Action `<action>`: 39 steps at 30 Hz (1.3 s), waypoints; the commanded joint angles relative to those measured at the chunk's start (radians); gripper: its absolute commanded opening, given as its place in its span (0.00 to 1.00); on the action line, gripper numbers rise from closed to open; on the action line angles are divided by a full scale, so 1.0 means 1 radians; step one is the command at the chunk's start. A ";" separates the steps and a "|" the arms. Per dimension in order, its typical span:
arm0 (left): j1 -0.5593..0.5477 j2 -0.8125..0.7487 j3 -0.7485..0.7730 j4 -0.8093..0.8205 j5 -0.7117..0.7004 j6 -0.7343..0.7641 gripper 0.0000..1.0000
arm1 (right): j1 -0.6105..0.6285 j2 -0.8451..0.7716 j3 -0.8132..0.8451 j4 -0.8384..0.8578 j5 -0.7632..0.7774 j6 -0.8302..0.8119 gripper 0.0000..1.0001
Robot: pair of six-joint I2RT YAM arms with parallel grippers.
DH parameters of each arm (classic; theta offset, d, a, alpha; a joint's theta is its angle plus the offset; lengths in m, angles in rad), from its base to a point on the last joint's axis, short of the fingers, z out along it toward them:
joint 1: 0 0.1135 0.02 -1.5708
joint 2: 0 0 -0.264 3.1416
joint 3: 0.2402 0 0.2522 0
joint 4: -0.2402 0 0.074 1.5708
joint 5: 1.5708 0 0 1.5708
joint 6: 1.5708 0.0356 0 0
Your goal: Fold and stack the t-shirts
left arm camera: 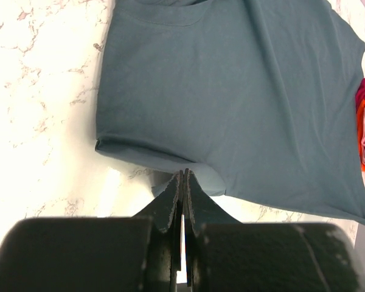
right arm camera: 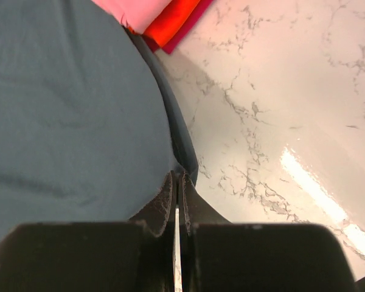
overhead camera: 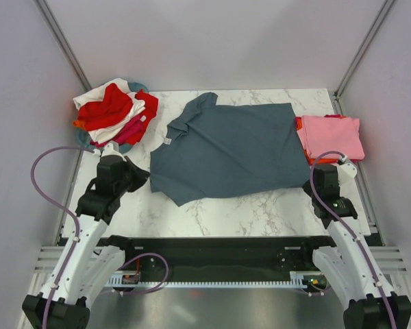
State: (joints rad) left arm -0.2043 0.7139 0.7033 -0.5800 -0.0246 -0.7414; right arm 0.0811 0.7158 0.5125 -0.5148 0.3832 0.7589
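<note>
Slate t-shirt (overhead camera: 226, 147) lies spread and unfolded mid-counter (overhead camera: 260, 209), with the left pincer (overhead camera: 142, 179) and right pincer (overhead camera: 308, 179) each clamped on a near corner. A folded pink-topped stack (overhead camera: 330, 136) sits at the right, while a loose pile (overhead camera: 115, 110) at far left seemingly awaits folding.

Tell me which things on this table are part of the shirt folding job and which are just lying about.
Part of the job:
blue-grey t-shirt, spread out mid-table
folded stack, pink on top
heap of red, white and magenta shirts

Just lying about:
teal basket under that heap
marble table
</note>
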 commanded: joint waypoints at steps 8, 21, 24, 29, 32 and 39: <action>0.005 0.024 0.053 0.008 -0.044 -0.064 0.02 | -0.001 0.182 0.023 0.070 -0.023 -0.021 0.00; 0.003 0.239 0.260 0.097 -0.078 -0.033 0.02 | -0.007 0.502 0.286 0.167 -0.023 -0.067 0.00; 0.003 0.297 0.294 0.117 -0.098 -0.032 0.02 | -0.018 0.565 0.337 0.186 -0.032 -0.066 0.00; 0.003 0.399 0.366 0.141 -0.130 -0.030 0.02 | -0.047 0.681 0.422 0.190 -0.055 -0.069 0.00; 0.003 0.447 0.427 0.147 -0.136 -0.024 0.02 | -0.058 0.728 0.458 0.200 -0.069 -0.067 0.00; 0.003 0.594 0.547 0.149 -0.130 -0.032 0.02 | -0.075 0.830 0.553 0.216 -0.079 -0.076 0.00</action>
State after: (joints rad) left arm -0.2043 1.2633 1.1824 -0.4694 -0.1249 -0.7731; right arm 0.0162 1.5177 0.9974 -0.3355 0.3103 0.7010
